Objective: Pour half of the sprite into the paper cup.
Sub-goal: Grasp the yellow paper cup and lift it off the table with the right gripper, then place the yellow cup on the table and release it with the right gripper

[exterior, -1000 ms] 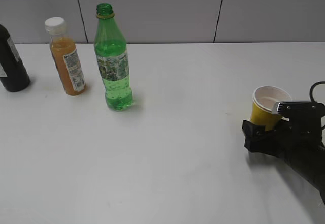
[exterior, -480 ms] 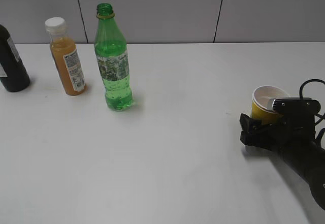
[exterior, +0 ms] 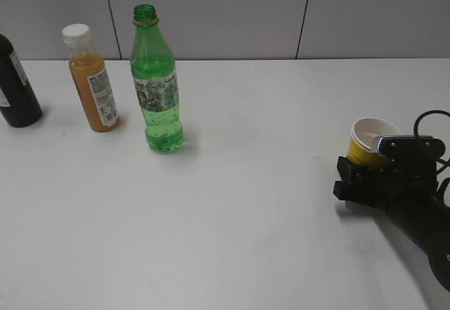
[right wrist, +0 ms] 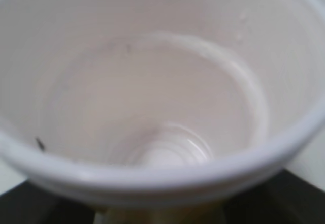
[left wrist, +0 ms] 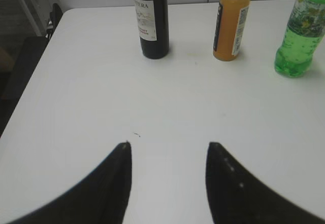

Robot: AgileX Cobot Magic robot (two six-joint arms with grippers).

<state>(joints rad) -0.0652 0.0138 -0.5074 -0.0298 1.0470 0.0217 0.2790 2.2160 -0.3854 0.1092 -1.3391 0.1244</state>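
The sprite point(exterior: 158, 92), a tall green capless bottle, stands upright at the back left of the white table; it also shows at the right edge of the left wrist view point(left wrist: 299, 36). The yellow paper cup point(exterior: 365, 141) stands at the right, between the black fingers of my right gripper point(exterior: 365, 171), which is closed around its lower body. In the right wrist view the cup's white, empty inside point(right wrist: 152, 97) fills the frame. My left gripper point(left wrist: 167, 145) is open and empty over bare table, well short of the bottles; it is out of the exterior view.
An orange juice bottle with a white cap point(exterior: 95, 88) stands just left of the sprite, and a dark bottle point(exterior: 15, 88) at the far left; both show in the left wrist view point(left wrist: 231, 23) point(left wrist: 151, 18). The table's left edge point(left wrist: 30, 82) is near.
My right gripper has slid forward around the paper cup and its fingers have drawn in against it. The bottles have not moved.
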